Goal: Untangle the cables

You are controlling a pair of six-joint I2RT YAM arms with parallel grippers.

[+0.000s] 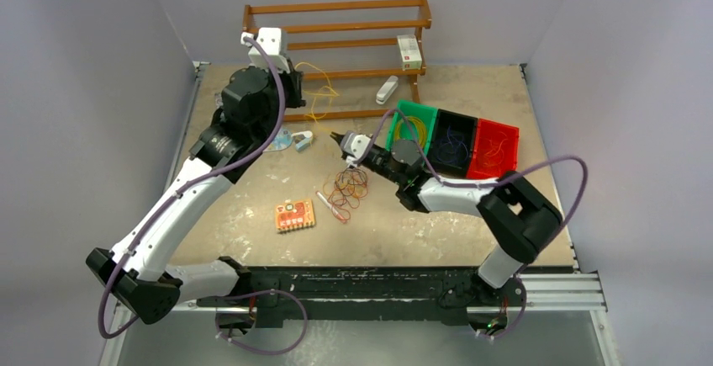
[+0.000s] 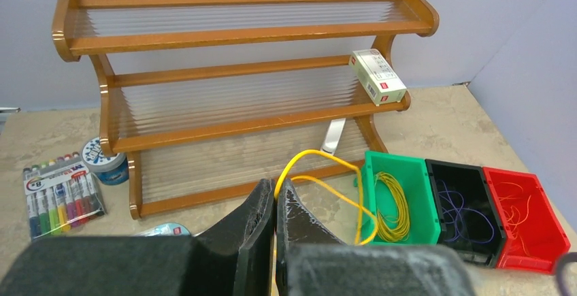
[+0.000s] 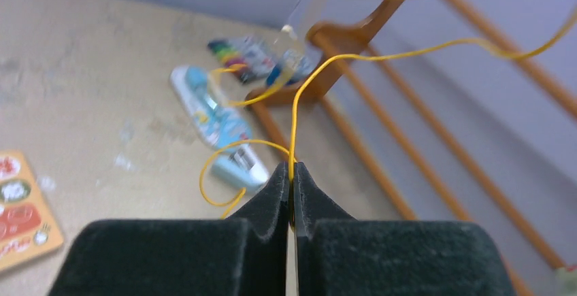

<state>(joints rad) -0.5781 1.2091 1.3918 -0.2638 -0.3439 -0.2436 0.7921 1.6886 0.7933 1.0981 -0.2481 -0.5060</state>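
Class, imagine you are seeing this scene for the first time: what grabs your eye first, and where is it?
The left gripper, by the wooden rack at the back, and the right gripper, further forward, each pinch thin yellow cable. A colourful tangle of cables lies centrally; a row of bins, green, black, red, sits at the right.

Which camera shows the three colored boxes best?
The left wrist view: green box, black box and red box sit close, wires showing inside. The top view shows them smaller, the right arm overlapping the green one. The right wrist view misses them.
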